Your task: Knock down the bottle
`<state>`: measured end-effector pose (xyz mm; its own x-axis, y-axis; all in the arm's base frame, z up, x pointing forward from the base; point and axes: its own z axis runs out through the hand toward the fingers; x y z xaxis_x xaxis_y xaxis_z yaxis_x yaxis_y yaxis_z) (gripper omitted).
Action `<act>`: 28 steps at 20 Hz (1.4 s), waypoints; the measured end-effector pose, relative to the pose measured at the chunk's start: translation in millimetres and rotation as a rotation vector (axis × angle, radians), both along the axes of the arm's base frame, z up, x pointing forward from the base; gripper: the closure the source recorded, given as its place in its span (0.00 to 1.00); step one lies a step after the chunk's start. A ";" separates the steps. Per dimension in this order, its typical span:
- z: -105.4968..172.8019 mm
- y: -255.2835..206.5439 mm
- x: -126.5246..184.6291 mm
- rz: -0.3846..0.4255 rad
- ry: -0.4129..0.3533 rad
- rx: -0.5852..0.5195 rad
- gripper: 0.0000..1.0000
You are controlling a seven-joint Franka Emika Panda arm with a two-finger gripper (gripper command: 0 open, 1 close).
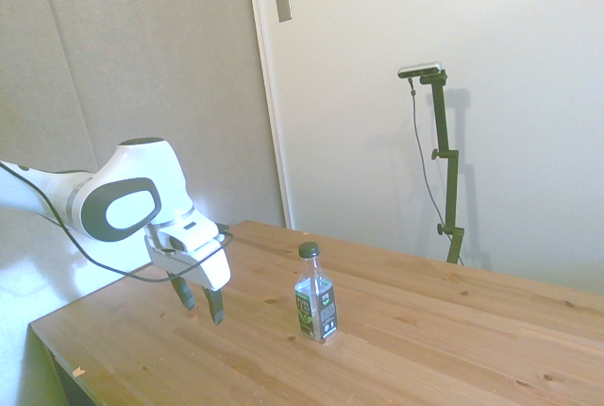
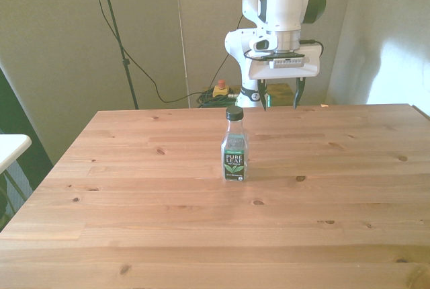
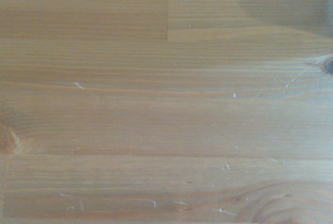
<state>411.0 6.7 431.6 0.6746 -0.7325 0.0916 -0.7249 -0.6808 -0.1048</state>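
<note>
A small clear bottle (image 1: pixel 315 295) (image 2: pixel 234 146) with a dark cap and a dark Pure Leaf label stands upright near the middle of the wooden table (image 1: pixel 444 349) (image 2: pixel 201 228). My gripper (image 1: pixel 202 307) (image 2: pixel 279 98) hovers low over the table, apart from the bottle, to its left in the side view and behind it toward the front view's right. Its two dark fingers (image 2: pixel 296 94) point down and stand open with nothing between them. The wrist view holds only bare wood grain (image 3: pixel 166 104); the bottle is out of that view.
A white surface edge (image 2: pixel 10 146) sits beside the table at the front view's left. Cables and a small red and yellow object (image 2: pixel 219 89) lie by my base behind the table. Grey walls stand close behind.
</note>
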 end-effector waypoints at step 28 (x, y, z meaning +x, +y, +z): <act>61.7 -121.4 103.1 -0.258 -0.089 -0.045 1.00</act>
